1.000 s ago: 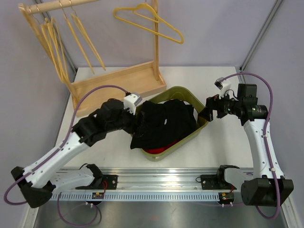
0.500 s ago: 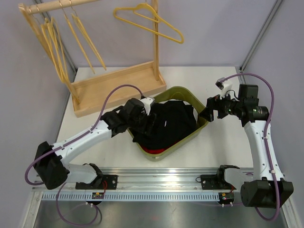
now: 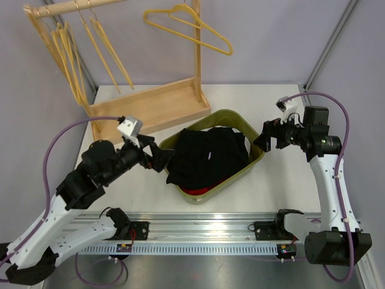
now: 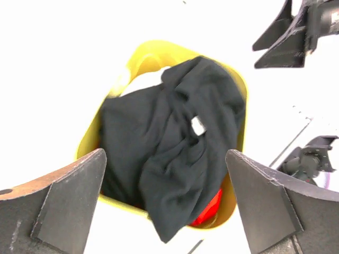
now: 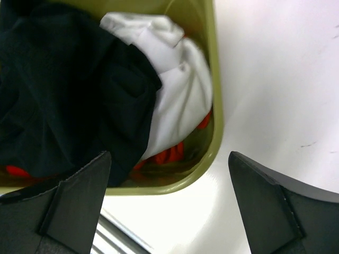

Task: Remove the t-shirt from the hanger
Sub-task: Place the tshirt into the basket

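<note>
Backed away from the olive bin [image 3: 228, 112] since a moment ago, the left gripper [image 3: 157, 155] now sits just left of it with its jaws spread and empty. The black t-shirt [image 3: 204, 156] lies crumpled inside that bin on the tabletop [image 3: 271, 102], over a white garment [image 5: 183, 84] and red cloth [image 3: 201, 191]. The right gripper [image 3: 260, 139] hovers at the bin's right rim, jaws spread wide, holding nothing.
</note>
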`<state>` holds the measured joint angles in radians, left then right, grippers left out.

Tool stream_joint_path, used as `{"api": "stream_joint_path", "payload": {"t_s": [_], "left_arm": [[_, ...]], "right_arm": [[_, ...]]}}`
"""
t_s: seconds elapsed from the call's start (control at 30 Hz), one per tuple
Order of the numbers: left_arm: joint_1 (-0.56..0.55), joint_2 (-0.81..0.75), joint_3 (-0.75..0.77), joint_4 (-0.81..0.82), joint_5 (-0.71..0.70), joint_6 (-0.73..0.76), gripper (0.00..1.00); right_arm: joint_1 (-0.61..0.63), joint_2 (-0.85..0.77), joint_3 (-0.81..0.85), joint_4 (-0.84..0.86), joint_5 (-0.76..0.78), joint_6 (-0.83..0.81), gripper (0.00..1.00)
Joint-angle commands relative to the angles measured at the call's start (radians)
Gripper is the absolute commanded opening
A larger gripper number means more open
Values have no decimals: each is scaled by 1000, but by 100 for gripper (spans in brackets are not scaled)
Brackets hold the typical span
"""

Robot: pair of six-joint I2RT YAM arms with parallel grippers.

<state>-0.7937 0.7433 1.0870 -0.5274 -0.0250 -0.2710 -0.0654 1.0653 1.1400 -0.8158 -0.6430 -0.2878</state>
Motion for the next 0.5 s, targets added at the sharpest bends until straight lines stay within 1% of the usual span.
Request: {"api": "stream_joint_path", "payload": {"t_s": [0.0,0.03,0.07,0.1,0.13,0.23,0.47], "left_arm": [[4,-131,-140,-3,-156,-34,99],[4,-171,-194,1,-203,-48,99],[4,-229,-220,-3,-226,-75,99],[4,-258,-237,-9,-249,-89,99],[4,-281,-251,-29,-297,-105,99],[4,-344,-288,-65,-354,-142,99],[4,-392,-302,-103,-398,-151,99]], "right_arm": [[-5,-60,6,141,113,128,100],[-5,-71,-9,167,191,163,99],[-5,-85,-17,229,242,241,99],[-4,-105,-23,254,296,281,100],[-5,-111,-28,268,393,321,99],[-5,-114,-20,280,514,325,100],[-4,-123,-48,282,624,311,99]]}}
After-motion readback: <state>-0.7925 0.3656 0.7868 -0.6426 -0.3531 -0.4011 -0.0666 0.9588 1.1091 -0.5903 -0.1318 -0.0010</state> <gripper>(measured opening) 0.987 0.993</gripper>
